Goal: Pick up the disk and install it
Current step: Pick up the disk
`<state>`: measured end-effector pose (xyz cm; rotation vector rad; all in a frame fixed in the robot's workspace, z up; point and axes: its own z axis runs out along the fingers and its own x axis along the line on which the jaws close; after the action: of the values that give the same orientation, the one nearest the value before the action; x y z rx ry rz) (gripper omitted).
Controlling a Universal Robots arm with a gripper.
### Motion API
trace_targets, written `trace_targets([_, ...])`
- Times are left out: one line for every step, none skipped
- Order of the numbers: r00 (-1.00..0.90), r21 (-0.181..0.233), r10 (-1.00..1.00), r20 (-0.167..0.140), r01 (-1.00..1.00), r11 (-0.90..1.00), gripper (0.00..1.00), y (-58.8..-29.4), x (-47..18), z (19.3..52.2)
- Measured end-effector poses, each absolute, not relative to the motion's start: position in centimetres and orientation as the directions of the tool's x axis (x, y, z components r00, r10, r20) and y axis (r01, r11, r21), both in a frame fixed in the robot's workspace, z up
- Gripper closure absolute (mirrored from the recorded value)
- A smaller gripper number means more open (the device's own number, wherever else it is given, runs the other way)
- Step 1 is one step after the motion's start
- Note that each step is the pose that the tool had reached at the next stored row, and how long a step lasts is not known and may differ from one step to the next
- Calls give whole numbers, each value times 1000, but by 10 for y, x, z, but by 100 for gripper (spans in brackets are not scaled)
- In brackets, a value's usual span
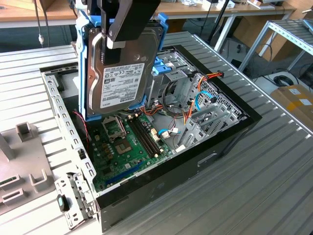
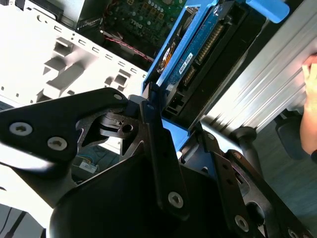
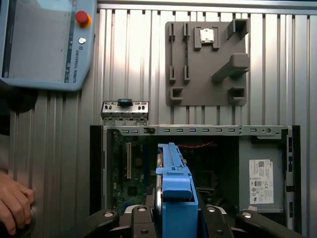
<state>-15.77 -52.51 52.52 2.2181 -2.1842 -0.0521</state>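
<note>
ROBOT ARM HOLDS HARD DRIVE OVER OPEN COMPUTER: The tool [image 1: 125, 32] of a single robot arm is clamped on the disk [image 1: 122, 81] near its upper end, pressing on both flat faces. It holds the disk on edge above the open computer case [image 1: 210, 154], which stands on a ribbed metal tabletop [image 1: 264, 196]. The drive hangs upright with its labelled face toward the exterior view, framed by its bright blue carrier rail [image 1: 83, 73]. Its lower edge is over the green motherboard [image 1: 122, 152] and appears clear of it. A metal drive cage [image 1: 178, 81] stands just beside it, toward the exterior view's right. The on-edge hold looks suited to sliding the drive into a bay rather than laying it flat. On the tabletop a grey parts fixture [image 3: 208, 59] lies apart from the case. A teach pendant [image 3: 44, 44] and a person's hand [image 3: 14, 203] are off to one side.
</note>
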Motion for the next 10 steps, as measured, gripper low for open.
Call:
trace_targets([15,43,-1000,-4,-999,-15,63,-526,-157,525])
trace_targets([15,44,-1000,-4,-999,-15,63,-526,-157,525])
trace_targets([15,43,-1000,-4,-999,-15,63,-527,-157,525])
trace_targets([15,43,-1000,-4,-999,-15,63,-527,-156,525])
trace_targets([15,43,-1000,-4,-999,-15,63,-527,-156,525])
trace_targets([15,43,-1000,-4,-999,-15,63,-528,-155,525])
trace_targets([15,43,-1000,-4,-999,-15,63,-529,-154,525])
trace_targets([15,44,-1000,-4,-999,-15,63,-530,-154,525])
trace_targets([15,43,-1000,-4,-999,-15,63,-531,-153,525])
trace_targets([15,43,-1000,-4,-999,-15,63,-532,-153,525])
